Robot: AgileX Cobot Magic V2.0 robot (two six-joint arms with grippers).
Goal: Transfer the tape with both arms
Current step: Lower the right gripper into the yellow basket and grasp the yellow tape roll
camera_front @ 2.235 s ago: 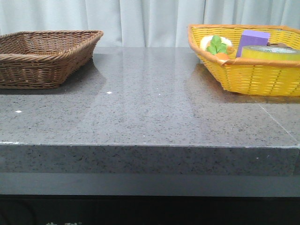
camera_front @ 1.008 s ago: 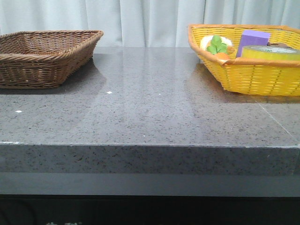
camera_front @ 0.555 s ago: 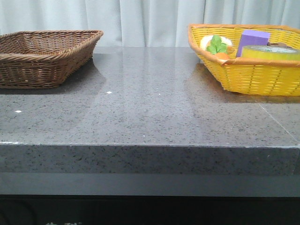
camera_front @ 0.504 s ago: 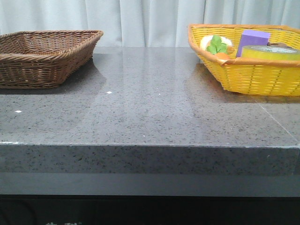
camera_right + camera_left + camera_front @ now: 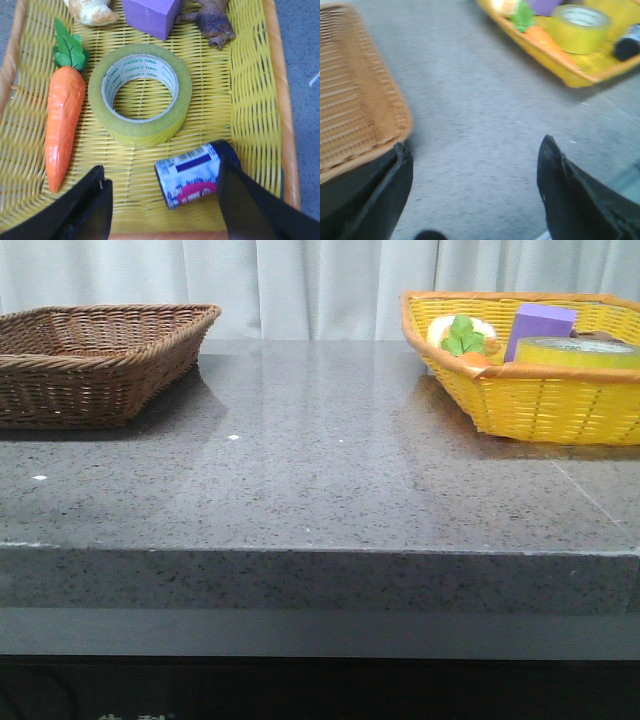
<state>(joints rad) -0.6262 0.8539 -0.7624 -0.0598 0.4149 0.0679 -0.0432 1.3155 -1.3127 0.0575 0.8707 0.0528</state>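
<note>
The tape (image 5: 141, 95), a thick yellow-green roll with a pale core, lies flat in the yellow basket (image 5: 252, 100). It also shows in the front view (image 5: 575, 350) and in the left wrist view (image 5: 580, 27). My right gripper (image 5: 162, 182) is open and empty above the basket, its fingers astride a small can (image 5: 192, 172), the tape just beyond them. My left gripper (image 5: 475, 155) is open and empty above bare table between the two baskets. Neither arm shows in the front view.
The yellow basket (image 5: 530, 400) at the right also holds a toy carrot (image 5: 62, 125), a purple block (image 5: 150, 15), a brown root-like piece (image 5: 212, 22) and a pale piece (image 5: 92, 12). A brown wicker basket (image 5: 90, 365) stands at the far left. The grey stone table (image 5: 320, 480) lies between.
</note>
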